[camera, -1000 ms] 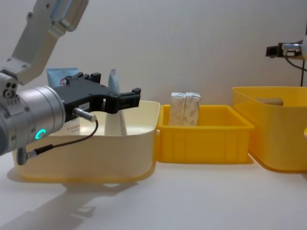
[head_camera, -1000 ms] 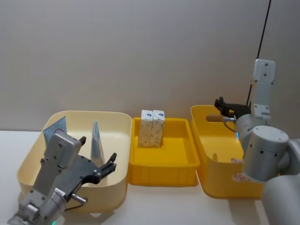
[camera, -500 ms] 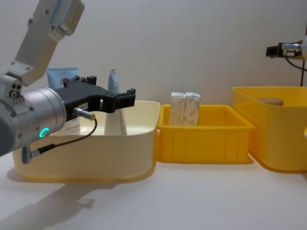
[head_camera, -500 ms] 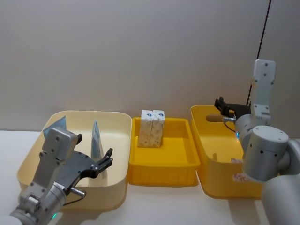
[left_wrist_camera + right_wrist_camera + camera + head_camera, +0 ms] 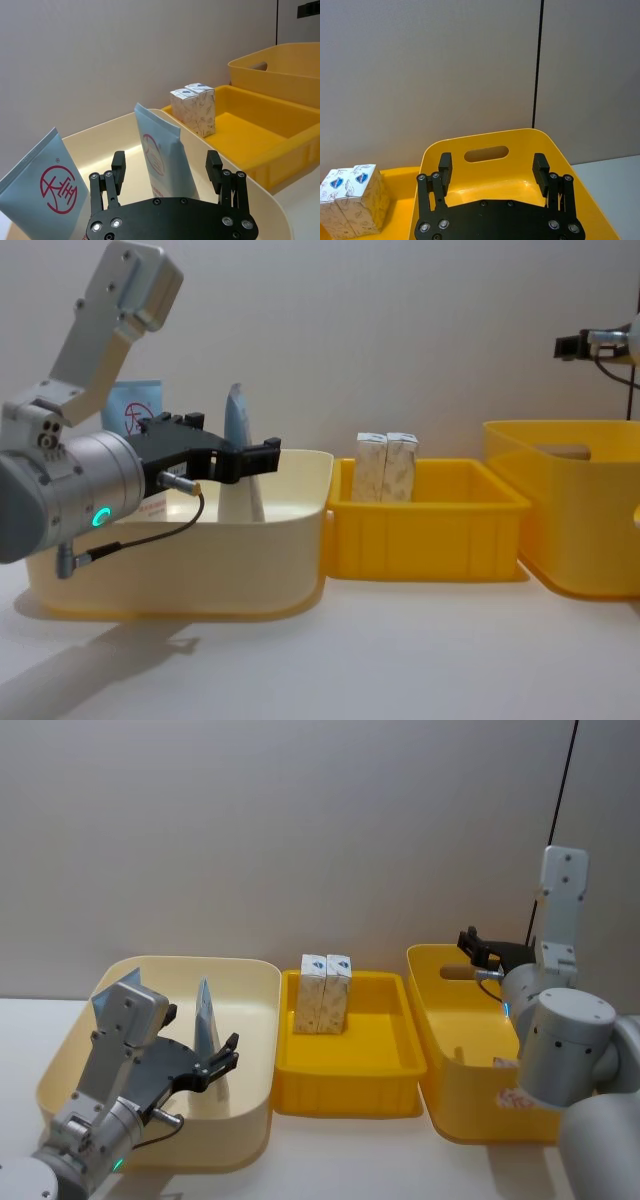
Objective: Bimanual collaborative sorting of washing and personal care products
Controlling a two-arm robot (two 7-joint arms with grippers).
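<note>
**Left gripper (image 5: pixel 166 164).** Released, jaws at full spread, empty. I hold it low over the cream bin (image 5: pixel 180 961), aimed at the tube (image 5: pixel 159 150) that stands crimp-end up near the bin's middle. In the left wrist view the tube sits centred in the gap, one finger on each side and neither pad touching it. The wide spread allows clearance around the tube's flat faces. I cannot tell whether the pads are level with the tube's body or short of it.

**Tubes.** The second one, the logo tube (image 5: pixel 47 181), leans against the bin's far-left wall, well clear of my fingers. I judge the centre tube to be the better target because it is free on both sides.

**Cartons (image 5: pixel 325 992).** Two stand upright, touching side by side, at the back left of the tray (image 5: pixel 385 1072). I take this as the sorted place for cartons.

**Right gripper (image 5: pixel 492 161).** Released and empty. It hovers above the far end of the yellow bin (image 5: pixel 447 1050), near the handle slot. I judge it to be waiting there to receive or to place, out of the left arm's path.

**Step in hand.** Approach for grasp; nothing is lifted.

**Next move, as judged.** Advance until the pads are level with the tube body, then close across the flat faces.

**Caution.** The tube is soft and stands unsupported. An off-centre finger would tip it before the grip sets.
</note>
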